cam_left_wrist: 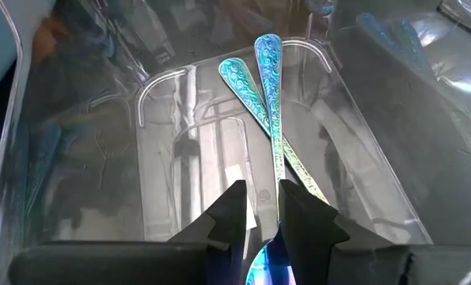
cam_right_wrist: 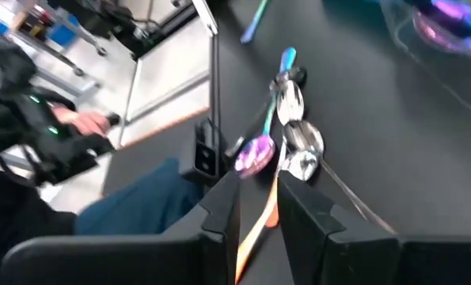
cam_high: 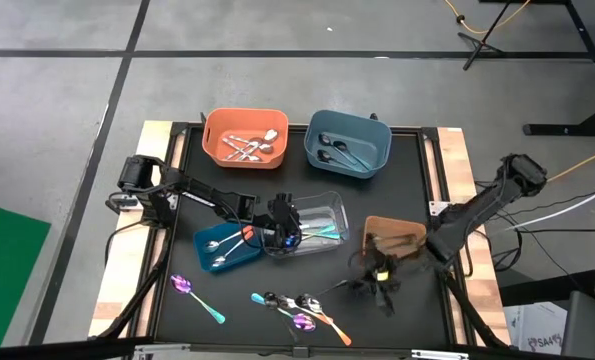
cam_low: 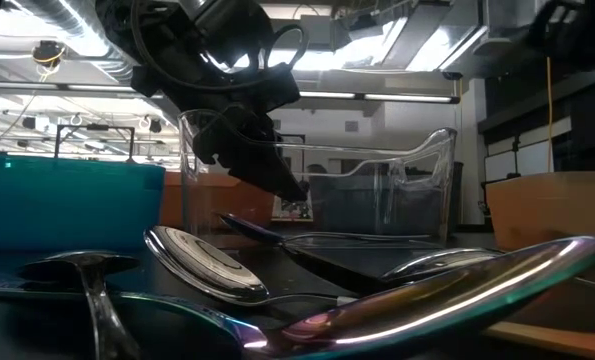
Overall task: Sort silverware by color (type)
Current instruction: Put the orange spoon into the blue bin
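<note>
My left gripper reaches into the clear bin at mid-table and is slightly open above an iridescent purple-teal spoon. A second iridescent piece lies crossed with it in the bin. My right gripper hovers in front of the brown bin, narrowly open, pointing at the loose pile of silver, iridescent and orange-handled pieces on the mat. One more iridescent spoon lies alone near the front left. My left gripper holds nothing; the iridescent spoon lies beneath its two parted fingers. The fingers point along the spoon. Its handle runs forward past them in the clear bin.
The orange bin at the far side holds silver pieces, and the grey-blue bin beside it holds dark spoons. The teal bin left of the clear one holds colour-handled pieces. A person sits beyond the table's near edge.
</note>
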Controlling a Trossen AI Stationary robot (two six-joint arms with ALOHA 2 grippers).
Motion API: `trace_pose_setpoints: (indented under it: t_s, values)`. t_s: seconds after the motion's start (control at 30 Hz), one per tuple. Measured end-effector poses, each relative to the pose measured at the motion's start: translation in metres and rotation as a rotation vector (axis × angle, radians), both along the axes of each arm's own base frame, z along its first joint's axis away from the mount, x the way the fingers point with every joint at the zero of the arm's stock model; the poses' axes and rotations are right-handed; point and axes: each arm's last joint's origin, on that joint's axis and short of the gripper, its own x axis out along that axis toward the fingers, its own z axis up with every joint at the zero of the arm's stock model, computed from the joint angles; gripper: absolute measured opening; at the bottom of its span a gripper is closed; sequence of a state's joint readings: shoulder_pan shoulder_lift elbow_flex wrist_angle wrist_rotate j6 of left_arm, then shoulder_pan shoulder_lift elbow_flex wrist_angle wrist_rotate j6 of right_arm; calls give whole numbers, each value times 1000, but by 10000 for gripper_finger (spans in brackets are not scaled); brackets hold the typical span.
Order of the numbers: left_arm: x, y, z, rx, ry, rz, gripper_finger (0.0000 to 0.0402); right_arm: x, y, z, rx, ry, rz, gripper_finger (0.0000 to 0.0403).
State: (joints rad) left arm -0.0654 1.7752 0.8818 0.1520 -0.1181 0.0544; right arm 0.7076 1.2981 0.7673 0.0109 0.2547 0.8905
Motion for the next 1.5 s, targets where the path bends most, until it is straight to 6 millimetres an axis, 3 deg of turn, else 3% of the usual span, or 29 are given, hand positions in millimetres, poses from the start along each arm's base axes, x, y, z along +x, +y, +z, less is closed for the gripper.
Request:
trace_pose_setpoints:
  t_s: [0.37, 0.7, 0.97, 1.1, 1.33, 1.5]
  values:
    - [0, 0, 0, 1, 0, 0, 69, 0, 45, -32, -101, -46, -84, 76]
    - [0, 0, 0, 0, 2, 0, 69, 39, 88, -35, -311, 81, -89, 76]
    - [0, 0, 0, 1, 1, -1, 69, 45, 91, -17, -334, 107, -86, 76]
    - [0, 0, 0, 0, 1, -1, 69, 43, 90, -19, -304, 157, -71, 76]
    - [0, -1, 0, 1, 2, -3, 69, 41, 88, -23, -151, 246, -212, 76]
    - [0, -1, 0, 1, 1, -3, 69, 54, 91, -36, -69, 274, -237, 76]
